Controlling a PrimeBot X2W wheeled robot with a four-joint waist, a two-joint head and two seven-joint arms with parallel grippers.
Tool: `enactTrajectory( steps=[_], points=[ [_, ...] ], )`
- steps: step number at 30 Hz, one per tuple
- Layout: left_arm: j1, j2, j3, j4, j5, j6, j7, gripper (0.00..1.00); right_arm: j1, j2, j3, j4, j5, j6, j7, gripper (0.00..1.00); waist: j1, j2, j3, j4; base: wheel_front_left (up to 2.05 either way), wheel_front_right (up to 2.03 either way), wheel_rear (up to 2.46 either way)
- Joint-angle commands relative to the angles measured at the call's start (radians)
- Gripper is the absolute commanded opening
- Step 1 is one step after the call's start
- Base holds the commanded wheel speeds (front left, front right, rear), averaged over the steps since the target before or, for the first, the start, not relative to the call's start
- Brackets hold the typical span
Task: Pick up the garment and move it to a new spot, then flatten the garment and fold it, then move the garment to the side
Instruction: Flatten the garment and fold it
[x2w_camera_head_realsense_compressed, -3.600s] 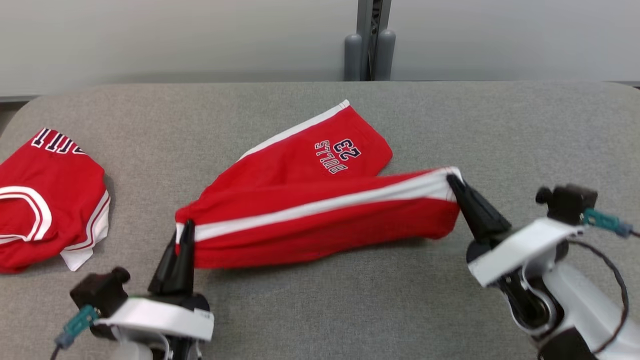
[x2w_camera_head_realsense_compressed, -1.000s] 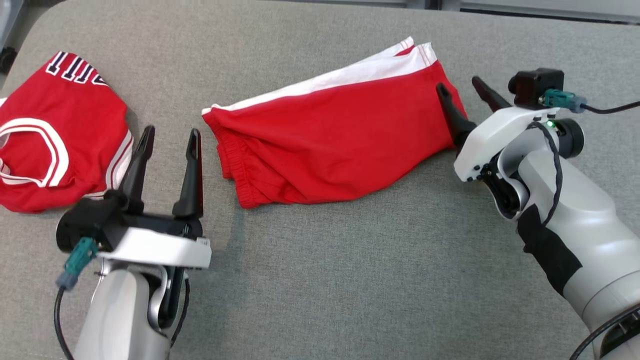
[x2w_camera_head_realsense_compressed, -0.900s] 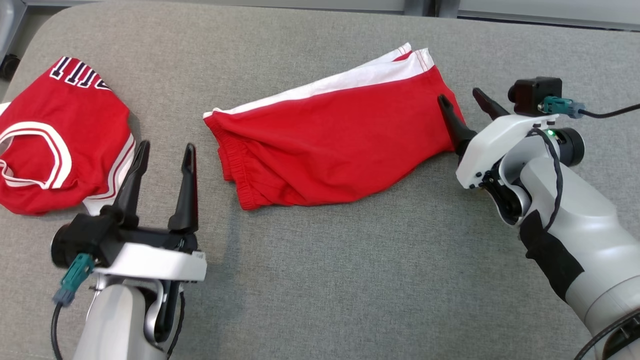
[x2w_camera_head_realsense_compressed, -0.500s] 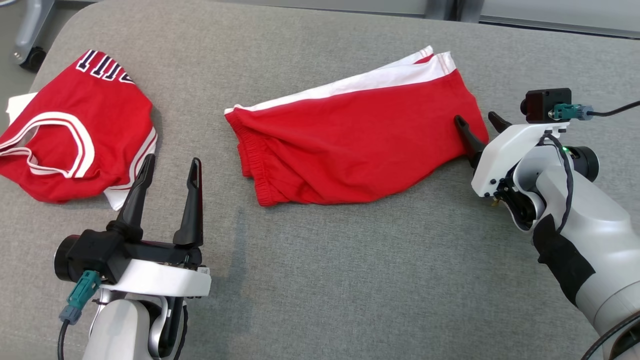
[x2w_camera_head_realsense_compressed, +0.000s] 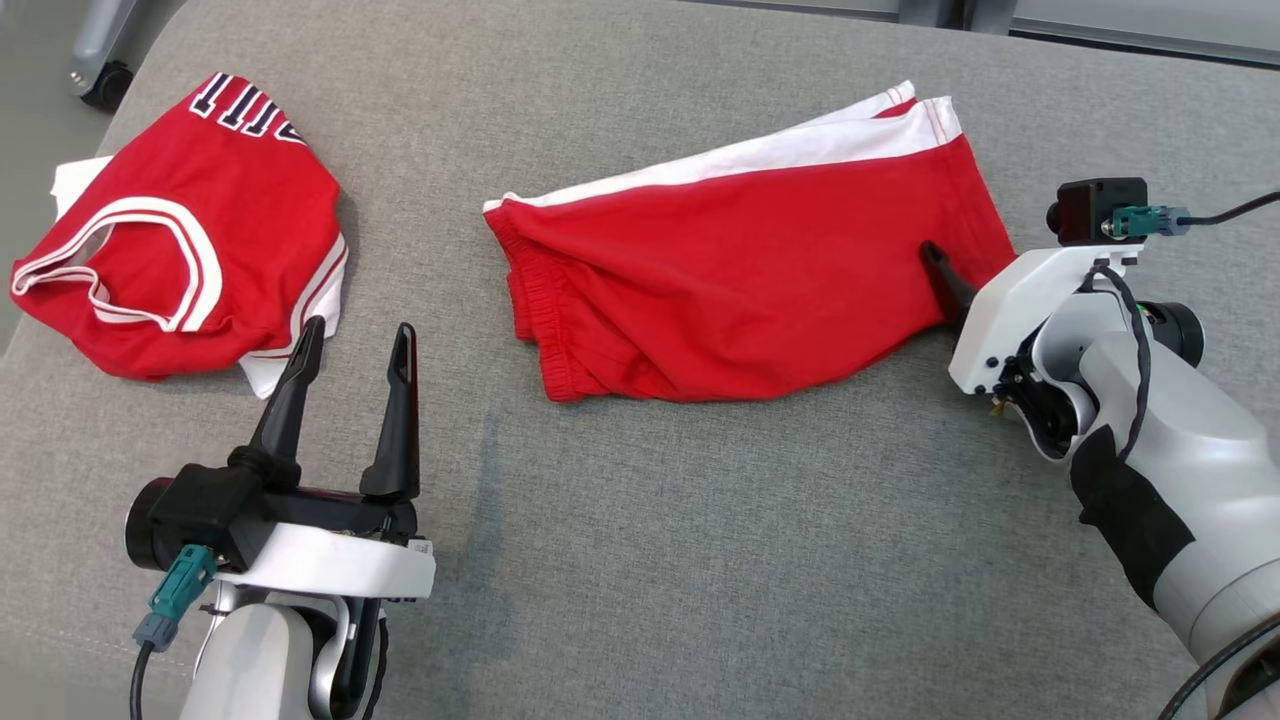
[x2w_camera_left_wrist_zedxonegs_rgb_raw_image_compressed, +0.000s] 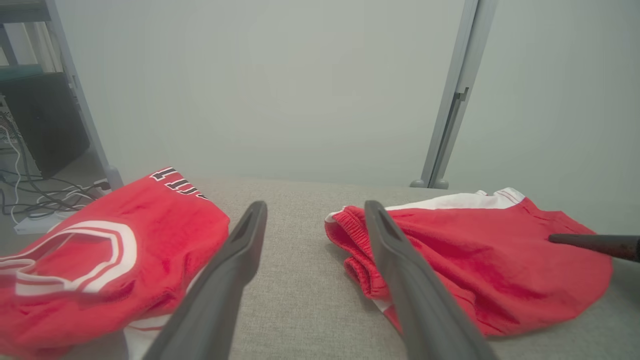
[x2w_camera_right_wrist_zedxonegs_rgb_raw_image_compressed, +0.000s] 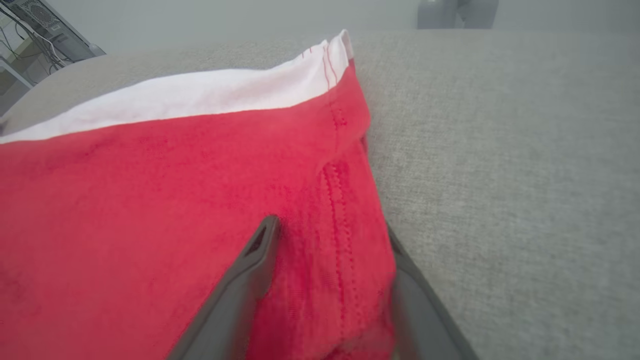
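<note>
The left arm comes up from the near corner, forearm upright; its left end effector (x2w_camera_head_realsense_compressed: 359, 326) (x2w_camera_left_wrist_zedxonegs_rgb_raw_image_compressed: 315, 207) hangs released above the bench (x2w_camera_head_realsense_compressed: 700, 550), the two dark fingers spread wide and pointing away across the top, one tip just beside the crumpled red jersey (x2w_camera_head_realsense_compressed: 200, 220) (x2w_camera_left_wrist_zedxonegs_rgb_raw_image_compressed: 100, 235), touching nothing. The right arm reaches in low from the right, its pale wrist tilted towards the middle; the right end effector (x2w_camera_head_realsense_compressed: 962, 250) (x2w_camera_right_wrist_zedxonegs_rgb_raw_image_compressed: 331, 225) is at the right-hand hem of the red shorts (x2w_camera_head_realsense_compressed: 750, 270) (x2w_camera_right_wrist_zedxonegs_rgb_raw_image_compressed: 125, 200); one finger lies on top of the cloth, the other sits at the hem's edge and is partly covered by it; the two are apart, not clenched, with a fold of hem between them. The shorts lie folded towards the middle-right of the bench, white side stripe along the far edge, elastic waistband bunched at the left end; the jersey sits well apart at the far left.

The bench is covered in grey woven fabric with a rounded corner; behind it a plain pale wall and a grey metal post (x2w_camera_left_wrist_zedxonegs_rgb_raw_image_compressed: 452, 100); cables (x2w_camera_left_wrist_zedxonegs_rgb_raw_image_compressed: 30, 200) trail on the floor beyond the jersey.
</note>
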Motion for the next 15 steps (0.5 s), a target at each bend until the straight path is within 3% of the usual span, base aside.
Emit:
enactTrajectory(
  steps=[1,15],
  points=[
    [-0.005,0.003,0.001,0.002,-0.005,0.003,-0.002,1.0,0.002,0.001,0.006,-0.004,0.009,0.0,-0.004,0.0,0.0,0.0,0.001,0.003,0.0,0.0,0.0],
    [0.028,0.003,0.01,0.02,0.011,0.006,-0.002,1.0,0.093,-0.029,0.05,-0.131,0.062,0.0,-0.064,0.0,0.0,0.0,-0.067,-0.034,0.0,0.0,0.0]
  ],
)
